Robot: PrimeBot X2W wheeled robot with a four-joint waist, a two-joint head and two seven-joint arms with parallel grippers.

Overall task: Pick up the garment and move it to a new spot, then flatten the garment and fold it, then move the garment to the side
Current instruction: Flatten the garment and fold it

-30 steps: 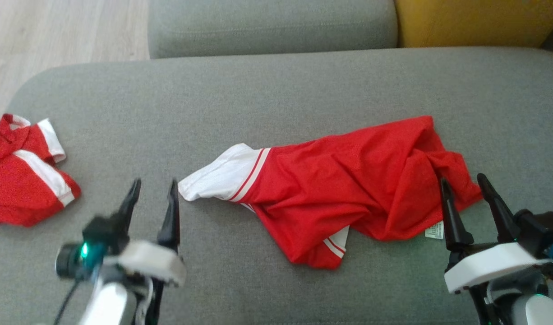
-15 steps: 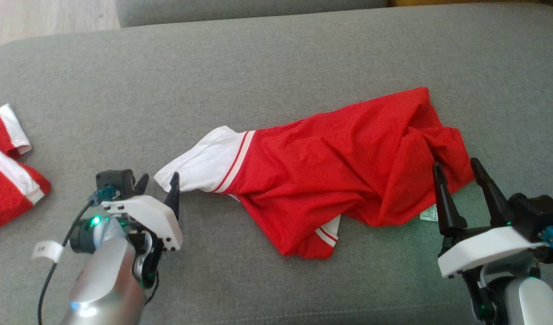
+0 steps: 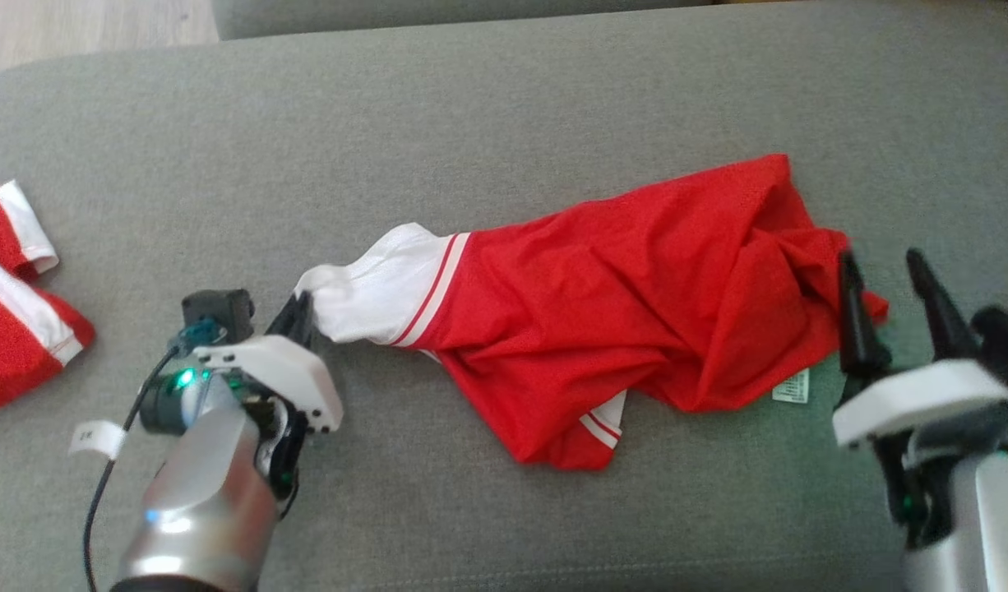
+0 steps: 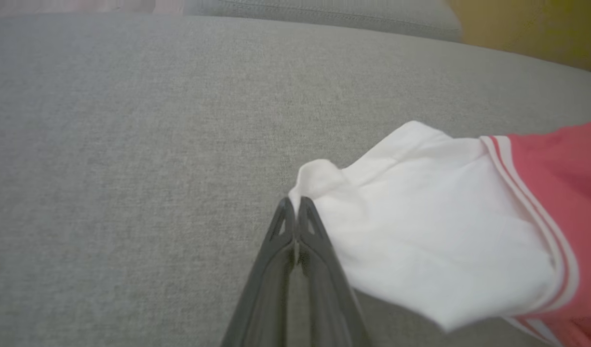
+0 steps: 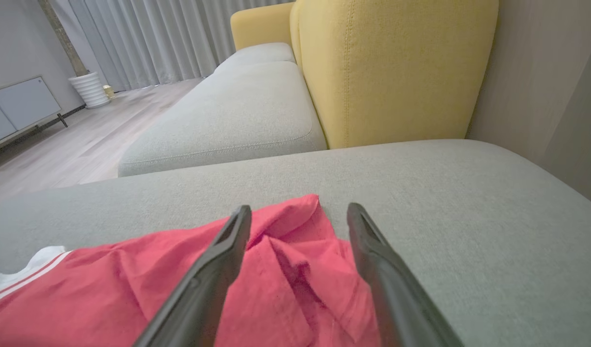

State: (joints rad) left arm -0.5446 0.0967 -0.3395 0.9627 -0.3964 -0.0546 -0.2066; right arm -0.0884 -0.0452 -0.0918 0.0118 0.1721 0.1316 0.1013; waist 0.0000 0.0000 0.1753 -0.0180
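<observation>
The left gripper (image 3: 300,308) clamps the white sleeve tip of the garment (image 3: 619,304); the right gripper (image 3: 882,267) gapes astride its red right end; open grey cushion (image 3: 471,123) spreads far and near.

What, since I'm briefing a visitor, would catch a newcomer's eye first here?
The crumpled red garment with a white sleeve, sprawled across the middle of the grey sofa cushion. The left gripper has its jaws shut on the sleeve's tip, while the right gripper, jaws open, sits at the garment's opposite red end. A second red-and-white garment lies at the cushion's far left.
</observation>
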